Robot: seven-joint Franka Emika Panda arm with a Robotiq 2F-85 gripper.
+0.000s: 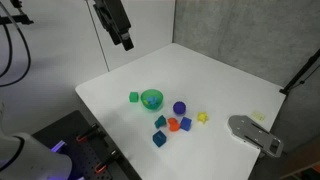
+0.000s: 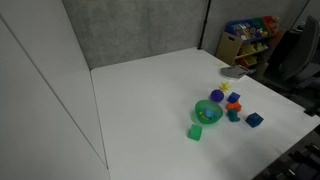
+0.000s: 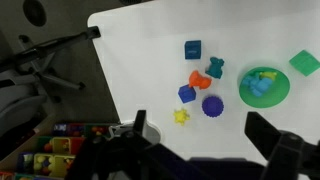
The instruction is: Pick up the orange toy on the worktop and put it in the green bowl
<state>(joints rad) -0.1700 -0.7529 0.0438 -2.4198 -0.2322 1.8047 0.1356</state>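
The orange toy (image 3: 197, 79) lies on the white worktop among other toy blocks; it shows in both exterior views (image 1: 173, 125) (image 2: 233, 108). The green bowl (image 3: 281, 96) stands a short way from it, with a teal-blue piece inside, and shows in both exterior views (image 1: 145, 100) (image 2: 200, 113). My gripper (image 3: 200, 135) is open and empty, high above the table, its two fingers framing the worktop near the toys. In an exterior view the gripper (image 1: 122, 38) hangs well above the far side of the table.
Around the orange toy lie a purple ball (image 3: 213, 106), a yellow star toy (image 3: 181, 116), two blue cubes (image 3: 187, 94) and a teal toy (image 3: 193, 49). A green cube (image 3: 304, 63) sits beside the bowl. A grey flat object (image 1: 255, 135) lies near the table edge.
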